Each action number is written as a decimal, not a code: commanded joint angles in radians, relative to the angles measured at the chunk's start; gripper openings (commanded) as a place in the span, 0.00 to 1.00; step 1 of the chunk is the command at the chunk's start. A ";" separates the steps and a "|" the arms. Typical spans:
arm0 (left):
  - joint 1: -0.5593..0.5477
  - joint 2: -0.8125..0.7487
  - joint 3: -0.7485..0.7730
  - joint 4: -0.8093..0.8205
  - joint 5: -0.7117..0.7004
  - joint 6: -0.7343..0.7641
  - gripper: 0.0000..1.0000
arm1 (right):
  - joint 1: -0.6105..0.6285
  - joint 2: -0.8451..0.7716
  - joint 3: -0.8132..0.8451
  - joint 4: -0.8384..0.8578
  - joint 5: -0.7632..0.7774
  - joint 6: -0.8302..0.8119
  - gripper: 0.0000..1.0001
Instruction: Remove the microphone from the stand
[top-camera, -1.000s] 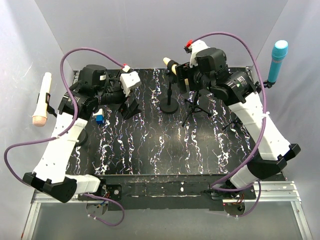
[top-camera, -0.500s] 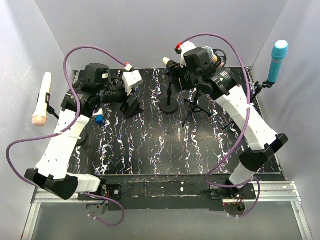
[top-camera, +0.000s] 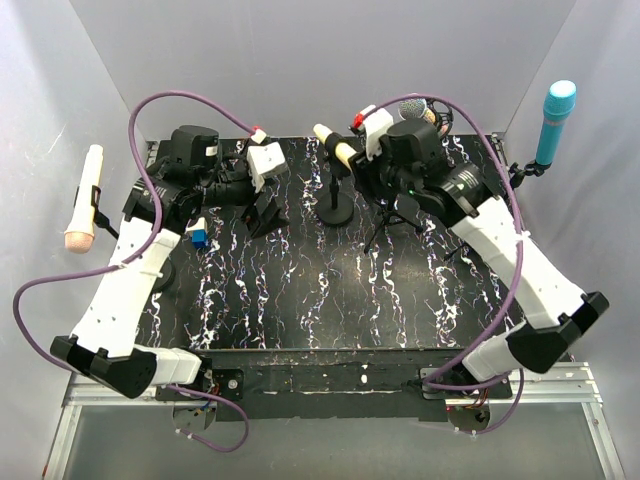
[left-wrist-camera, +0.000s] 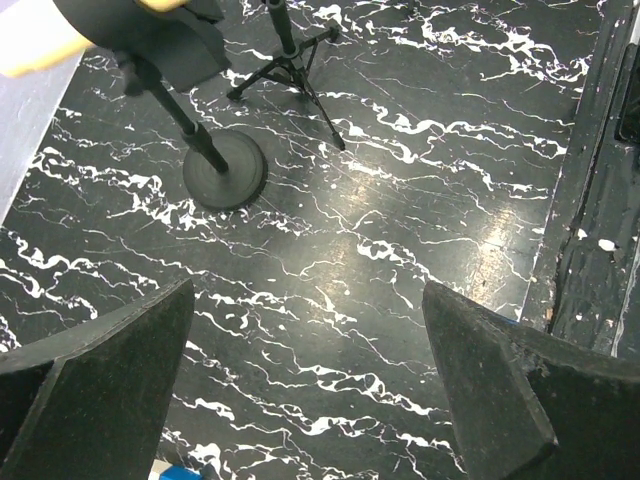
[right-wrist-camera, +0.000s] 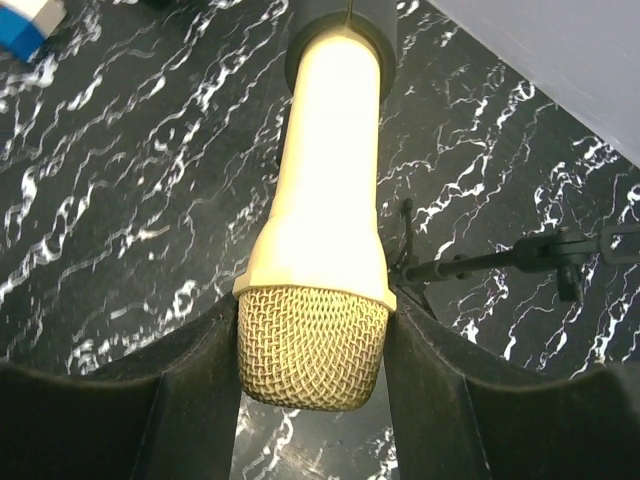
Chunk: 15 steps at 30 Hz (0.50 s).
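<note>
A cream microphone (top-camera: 332, 145) lies tilted in the clip of a black round-base stand (top-camera: 336, 211) at the back middle of the table. In the right wrist view its body (right-wrist-camera: 330, 170) runs through the dark clip ring (right-wrist-camera: 340, 25), with the mesh head (right-wrist-camera: 313, 345) toward the camera. My right gripper (top-camera: 365, 162) (right-wrist-camera: 313, 330) is shut on that mesh head, one finger on each side. My left gripper (top-camera: 262, 212) (left-wrist-camera: 308, 295) is open and empty above the table, left of the stand, whose base (left-wrist-camera: 226, 170) shows in the left wrist view.
A black tripod stand (top-camera: 393, 215) stands right of the round base, with a grey microphone (top-camera: 415, 107) behind my right wrist. A teal microphone (top-camera: 554, 120) hangs at the right wall and a cream one (top-camera: 82, 196) at the left wall. A blue-and-white block (top-camera: 199, 236) lies near my left arm.
My right wrist has swung round at the microphone and the microphone's tail end has shifted a little to the left. My left arm has barely moved.
</note>
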 joint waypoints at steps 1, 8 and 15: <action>-0.005 0.016 0.055 0.020 0.034 0.044 0.98 | -0.009 -0.125 -0.085 0.107 -0.248 -0.148 0.01; -0.007 0.055 0.143 0.113 0.079 0.073 0.98 | -0.022 -0.168 -0.032 0.052 -0.488 -0.219 0.01; -0.013 0.184 0.283 0.028 0.271 0.053 0.98 | -0.023 -0.168 -0.024 0.020 -0.613 -0.246 0.01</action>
